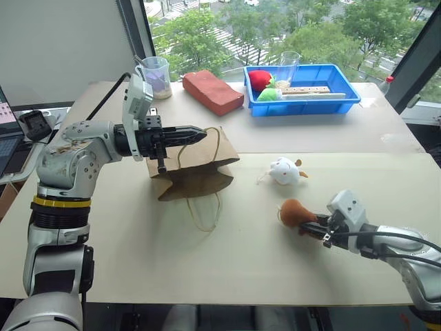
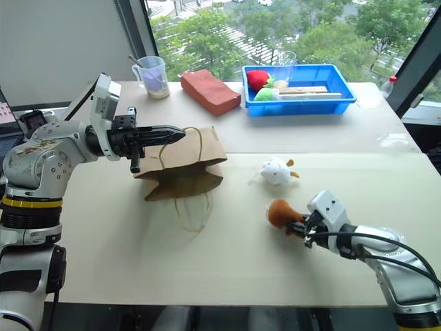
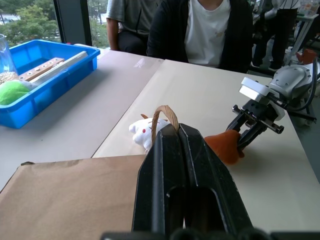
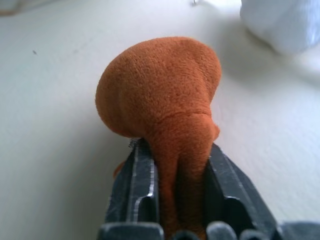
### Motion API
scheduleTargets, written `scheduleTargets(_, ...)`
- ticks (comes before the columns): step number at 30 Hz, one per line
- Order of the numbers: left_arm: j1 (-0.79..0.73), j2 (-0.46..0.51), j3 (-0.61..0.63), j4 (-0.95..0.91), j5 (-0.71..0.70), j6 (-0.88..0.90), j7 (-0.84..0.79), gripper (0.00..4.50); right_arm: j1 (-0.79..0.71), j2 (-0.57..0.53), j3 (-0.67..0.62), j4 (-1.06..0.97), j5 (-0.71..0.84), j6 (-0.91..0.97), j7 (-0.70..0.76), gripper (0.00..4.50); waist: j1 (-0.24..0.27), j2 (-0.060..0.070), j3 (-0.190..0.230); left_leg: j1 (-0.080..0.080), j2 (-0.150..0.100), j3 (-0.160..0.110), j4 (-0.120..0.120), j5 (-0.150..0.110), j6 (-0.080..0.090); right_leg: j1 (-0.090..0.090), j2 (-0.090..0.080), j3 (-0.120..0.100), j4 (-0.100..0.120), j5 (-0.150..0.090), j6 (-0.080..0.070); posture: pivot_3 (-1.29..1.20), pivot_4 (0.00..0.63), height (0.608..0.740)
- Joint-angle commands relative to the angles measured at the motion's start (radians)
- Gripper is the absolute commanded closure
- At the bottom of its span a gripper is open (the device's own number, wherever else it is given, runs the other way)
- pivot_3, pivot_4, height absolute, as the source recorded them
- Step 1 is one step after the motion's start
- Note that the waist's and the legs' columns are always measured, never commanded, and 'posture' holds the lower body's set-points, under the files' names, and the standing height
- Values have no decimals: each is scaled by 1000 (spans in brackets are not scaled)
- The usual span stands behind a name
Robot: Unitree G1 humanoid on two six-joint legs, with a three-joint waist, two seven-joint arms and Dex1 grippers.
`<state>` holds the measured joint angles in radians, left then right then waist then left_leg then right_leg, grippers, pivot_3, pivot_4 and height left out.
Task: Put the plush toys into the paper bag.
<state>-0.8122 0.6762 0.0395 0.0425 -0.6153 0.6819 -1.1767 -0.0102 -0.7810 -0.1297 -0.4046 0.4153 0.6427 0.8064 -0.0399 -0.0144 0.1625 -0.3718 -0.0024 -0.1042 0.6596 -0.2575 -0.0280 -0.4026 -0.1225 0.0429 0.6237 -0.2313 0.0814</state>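
So far neither toy is in the paper bag [image 1: 195,165], so the job's barely begun, tho both arms look set up for it. Left gripper [image 1: 196,134] is pinched tight on one of the bag's twine handles [image 3: 165,114], holding the top edge lifted above the bench [image 1: 275,262] w/ the bag slumped beneath; can't tell from here how wide the mouth actually gapes. Right gripper [image 4: 176,187] is clamped on a stubby limb of the orange-brown plush [image 1: 295,212], which sits on the bench toward the right front, well apart from the bag. White plush [image 1: 284,171] lies untouched btwn the bag and the orange one, nearer the latter. Blue tray [image 1: 344,103] w/ the red and green strawberry toys, the brick-coloured block [image 1: 212,91] and a plastic cup [image 1: 157,76] sit at the back, not part of this. Left to do, I'd say: lift the orange toy, carry it over to the bag mouth, drop it in, then same again for the white one.
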Motion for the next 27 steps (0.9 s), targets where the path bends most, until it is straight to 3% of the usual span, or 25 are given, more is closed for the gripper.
scheduleTargets(1, -23, 5, 13, -17, -5, -5, 2, 4500, -137, 39, 24, -135, 96, 113, -47, 4427, -7, 0, 0, 1, 0, 0, 0, 0, 0, 0, 0, 0, 1, 0, 0, 0, 150, 740)
scheduleTargets(7, -37, -20, 15, -16, -18, 5, 21, 4500, -349, 178, 172, -153, 113, 242, -161, 4436, 3, -1, 0, 0, 0, -2, 0, 0, 0, -1, 1, -1, 1, 0, 0, 0, 150, 740)
scheduleTargets(10, -54, -53, 16, -25, -38, 23, 43, 4500, -464, 296, 356, -10, -7, 173, -204, 4436, 1, -1, 1, -1, 0, -2, 0, 0, 0, -1, 1, -1, 1, 0, 0, 0, 150, 740)
scheduleTargets(14, -66, -83, 31, -53, -73, 67, 71, 4500, -559, 389, 450, 150, -98, 115, -217, 4436, -1, -1, 1, -1, 0, -2, 0, 0, 0, -2, 1, -1, 2, 0, 0, 0, 150, 740)
scheduleTargets(27, -45, -121, 55, -128, -160, 138, 164, 4500, -782, 716, 477, 633, -279, -98, -350, 4436, -16, -1, 1, 0, 0, -3, -1, 1, -1, -3, 1, -1, 6, 0, -1, 0, 150, 740)
